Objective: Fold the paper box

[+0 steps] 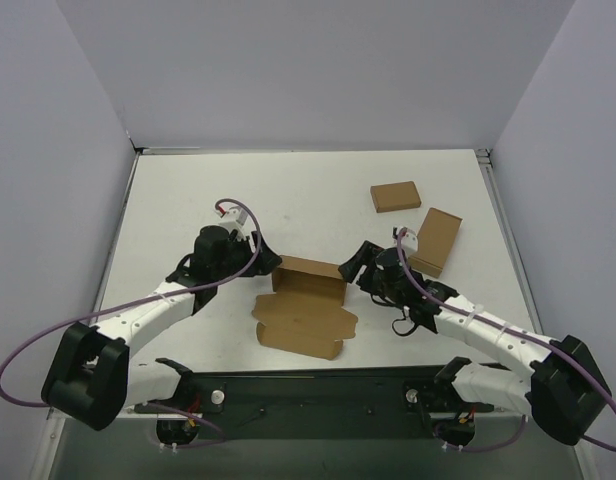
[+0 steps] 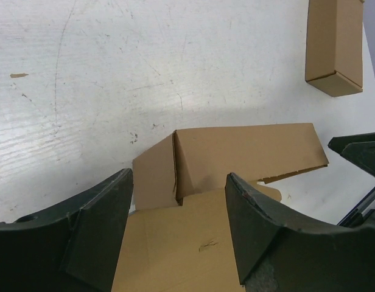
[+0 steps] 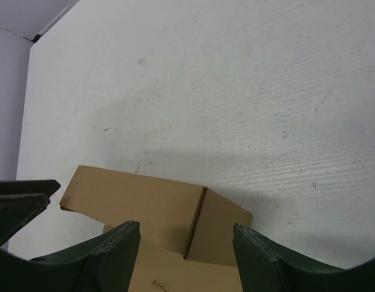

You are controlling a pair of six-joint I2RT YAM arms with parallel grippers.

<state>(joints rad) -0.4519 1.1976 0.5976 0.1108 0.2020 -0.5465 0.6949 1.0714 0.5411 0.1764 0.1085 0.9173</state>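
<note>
The paper box (image 1: 306, 308) is a brown die-cut sheet in the middle of the table, its far panel and side flaps partly folded up. My left gripper (image 1: 264, 252) is open at the box's far left corner; in the left wrist view the box (image 2: 193, 201) lies between and beyond my spread fingers (image 2: 96, 231). My right gripper (image 1: 356, 268) is open at the box's far right corner; in the right wrist view the raised panel and flap (image 3: 169, 213) stand between my fingers (image 3: 266, 255). Neither gripper holds anything.
Two smaller ready-made brown boxes lie at the back right, one flat (image 1: 395, 196) and one longer (image 1: 435, 240), which also shows in the left wrist view (image 2: 335, 45). White walls enclose the table on three sides.
</note>
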